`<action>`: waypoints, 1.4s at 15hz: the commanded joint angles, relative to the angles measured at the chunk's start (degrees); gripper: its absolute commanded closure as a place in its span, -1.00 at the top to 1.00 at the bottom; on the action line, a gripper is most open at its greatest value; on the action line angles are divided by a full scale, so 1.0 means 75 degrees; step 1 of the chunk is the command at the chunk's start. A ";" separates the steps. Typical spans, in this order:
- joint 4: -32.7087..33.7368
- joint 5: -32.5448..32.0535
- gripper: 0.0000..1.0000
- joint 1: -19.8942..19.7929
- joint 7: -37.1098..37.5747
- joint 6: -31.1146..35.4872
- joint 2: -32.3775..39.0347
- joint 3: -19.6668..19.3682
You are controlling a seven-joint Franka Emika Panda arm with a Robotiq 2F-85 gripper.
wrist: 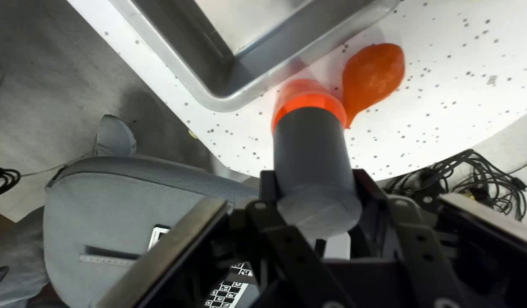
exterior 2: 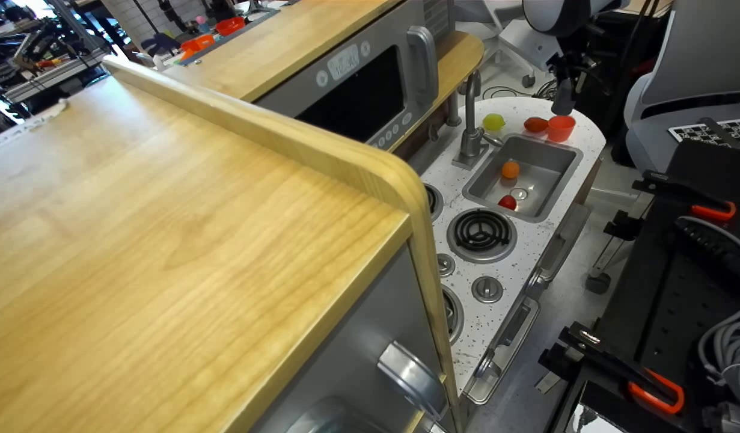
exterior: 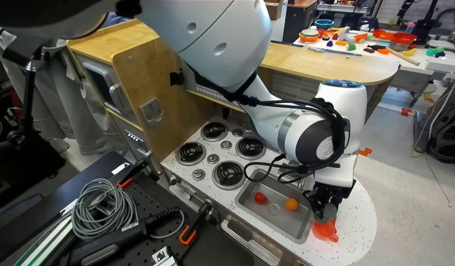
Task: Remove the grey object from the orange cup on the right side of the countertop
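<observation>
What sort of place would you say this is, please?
Probably a robotics lab: a robot arm extends over a play-kitchen countertop with a sink, and coiled grey cable lies on a black table nearby.

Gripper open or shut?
The gripper is shut on the grey object: the wrist view shows black fingers against both its sides.

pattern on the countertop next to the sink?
White with scattered dark grey specks; the countertop shows it best in the wrist view.

Robotics lab, w/ robot arm (exterior: 220, 44) over toy-kitchen countertop (exterior: 355, 225), cable coil (exterior: 81, 212) on blk worktop (exterior: 221, 242)
</observation>
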 commanded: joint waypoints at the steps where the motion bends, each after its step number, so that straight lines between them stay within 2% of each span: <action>1: -0.0452 -0.0029 -0.57 0.0040 -0.0154 -0.0277 -0.0281 -0.0011; 7: -0.0746 -0.0140 -0.57 0.0164 -0.0038 -0.0207 -0.0257 -0.0247; 14: -0.1160 -0.0488 -0.57 0.0494 0.0207 -0.0018 0.0042 -0.0750; 21: -0.0841 -0.0678 -0.57 0.0632 0.0704 0.0220 0.0742 -0.1060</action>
